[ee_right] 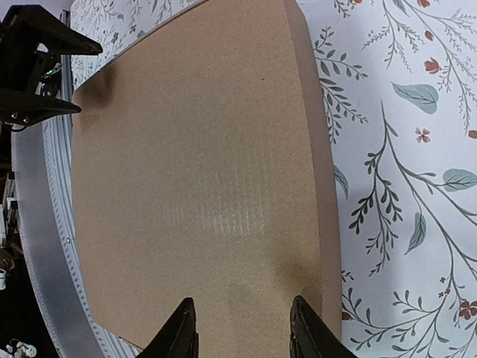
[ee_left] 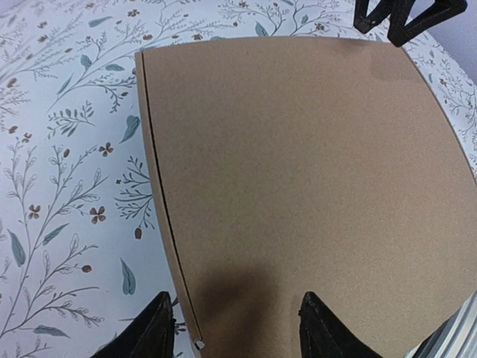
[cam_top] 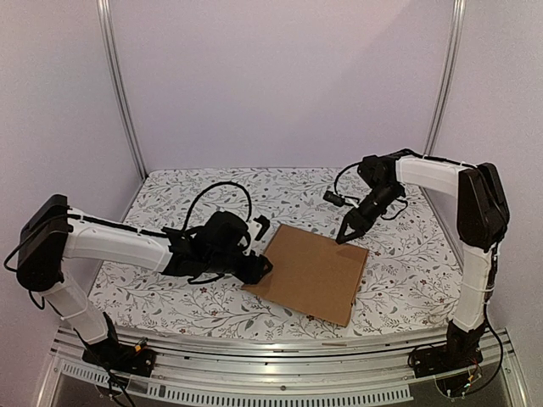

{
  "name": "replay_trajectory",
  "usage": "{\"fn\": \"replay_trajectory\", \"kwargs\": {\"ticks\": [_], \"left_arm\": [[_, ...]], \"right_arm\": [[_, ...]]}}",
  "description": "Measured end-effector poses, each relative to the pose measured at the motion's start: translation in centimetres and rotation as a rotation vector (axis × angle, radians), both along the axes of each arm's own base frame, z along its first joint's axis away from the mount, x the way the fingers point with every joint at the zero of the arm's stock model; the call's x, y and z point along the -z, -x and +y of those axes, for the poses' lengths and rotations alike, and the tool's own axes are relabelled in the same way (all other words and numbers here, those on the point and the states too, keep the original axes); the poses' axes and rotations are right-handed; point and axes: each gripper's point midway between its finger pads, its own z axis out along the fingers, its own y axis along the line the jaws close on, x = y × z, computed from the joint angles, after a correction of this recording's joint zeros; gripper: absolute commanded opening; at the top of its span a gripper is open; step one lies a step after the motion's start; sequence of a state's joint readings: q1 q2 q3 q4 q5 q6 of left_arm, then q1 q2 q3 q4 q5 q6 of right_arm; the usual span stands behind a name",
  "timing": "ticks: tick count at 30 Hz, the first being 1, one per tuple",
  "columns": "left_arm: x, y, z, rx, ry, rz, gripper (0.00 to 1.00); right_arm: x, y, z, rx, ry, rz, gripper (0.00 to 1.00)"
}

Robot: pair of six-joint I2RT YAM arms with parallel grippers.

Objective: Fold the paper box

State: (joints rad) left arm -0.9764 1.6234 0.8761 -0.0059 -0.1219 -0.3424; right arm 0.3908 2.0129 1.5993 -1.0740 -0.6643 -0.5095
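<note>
The flat paper box [cam_top: 310, 270] bars my low path across the table's [cam_top: 212, 191] middle toward its near edge, while I can pass freely along the far edge and both sides.

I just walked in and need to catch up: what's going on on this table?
Two robot arms are working on a flat brown paper box lying on the floral tablecloth. The left hand sits at its left corner, jaws open across the edge; the right hand is at the far corner, jaws open over the top. Nothing looks gripped.
</note>
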Motion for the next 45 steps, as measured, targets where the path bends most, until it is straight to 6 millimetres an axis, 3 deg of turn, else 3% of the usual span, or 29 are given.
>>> {"fn": "replay_trajectory", "kwargs": {"ticks": [13, 35, 45], "left_arm": [[1.7, 0.3, -0.1, 0.012, -0.026, 0.036, 0.57], [1.4, 0.1, -0.3, 0.025, -0.037, 0.023, 0.57], [1.5, 0.1, -0.3, 0.026, -0.041, 0.025, 0.57]], "right_arm": [[1.7, 0.1, 0.0, 0.007, 0.016, 0.049, 0.35], [0.9, -0.8, 0.2, 0.010, 0.011, 0.009, 0.38], [2.1, -1.3, -0.1, 0.014, 0.049, 0.002, 0.33]]}}
